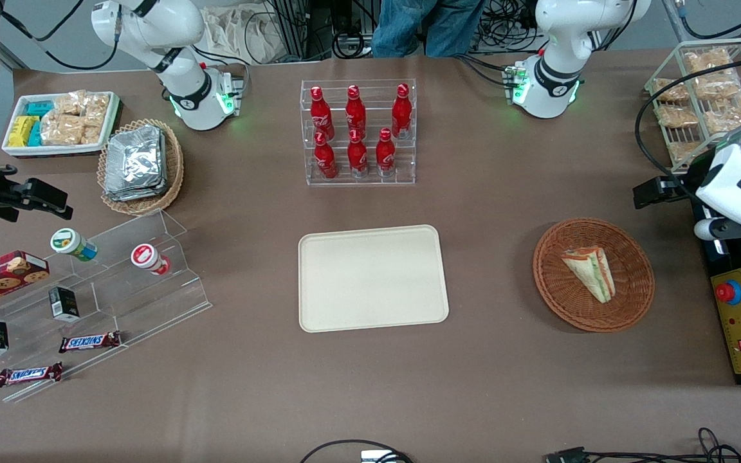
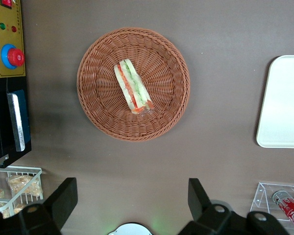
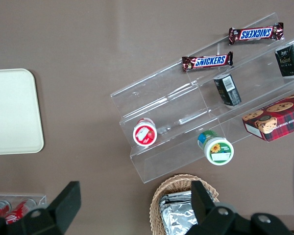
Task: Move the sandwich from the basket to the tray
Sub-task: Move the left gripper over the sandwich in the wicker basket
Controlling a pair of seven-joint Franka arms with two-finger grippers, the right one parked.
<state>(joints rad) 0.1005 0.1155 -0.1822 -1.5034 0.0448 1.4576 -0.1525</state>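
The sandwich point(image 1: 591, 273) is a pale wedge with green and red-orange stripes. It lies in the round reddish-brown basket point(image 1: 628, 308) toward the working arm's end of the table. The cream-beige tray point(image 1: 372, 278) lies flat mid-table with nothing on it. My gripper point(image 1: 652, 192) hangs high above the table, a little farther from the front camera than the basket and apart from it. In the left wrist view the gripper point(image 2: 132, 198) is open wide with nothing between its fingers; the sandwich point(image 2: 133, 87), the basket point(image 2: 95, 105) and a corner of the tray point(image 2: 284, 103) show there.
A clear rack of red bottles point(image 1: 357, 132) stands farther back than the tray. A wire rack of snack packs point(image 1: 698, 96) and a yellow control box point(image 1: 740, 328) sit by the working arm. A tan basket of foil packs point(image 1: 139, 164) and a clear stepped shelf point(image 1: 107, 289) lie toward the parked arm's end.
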